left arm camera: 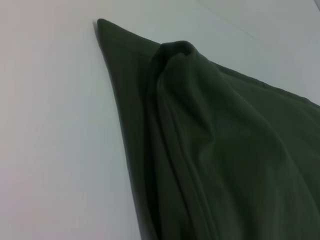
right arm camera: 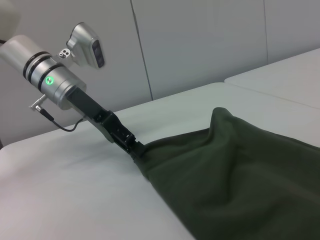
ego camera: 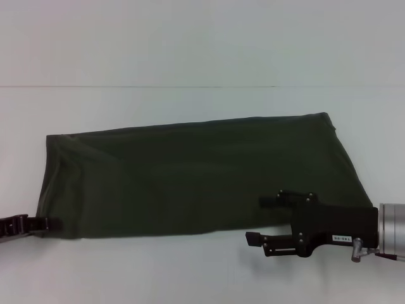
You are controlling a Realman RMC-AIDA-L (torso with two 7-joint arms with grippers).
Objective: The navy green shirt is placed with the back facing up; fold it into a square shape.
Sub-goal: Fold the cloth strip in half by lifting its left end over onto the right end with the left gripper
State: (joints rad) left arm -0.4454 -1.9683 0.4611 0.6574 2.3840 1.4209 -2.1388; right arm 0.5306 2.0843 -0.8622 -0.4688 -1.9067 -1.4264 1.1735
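The navy green shirt point(ego camera: 190, 177) lies on the white table as a long folded band running left to right. My left gripper point(ego camera: 49, 223) is at the band's near left corner and is closing on the cloth there. The right wrist view shows it at that corner point(right arm camera: 136, 150), with the cloth pulled up a little. The left wrist view shows the shirt point(left arm camera: 215, 140) bunched into a raised fold. My right gripper point(ego camera: 261, 220) is open at the near right edge. One finger is over the cloth and the other over the bare table.
The white table point(ego camera: 190, 272) runs on all sides of the shirt, with a seam line point(ego camera: 190, 87) across its far part. Grey wall panels point(right arm camera: 200, 45) stand behind the table's left end.
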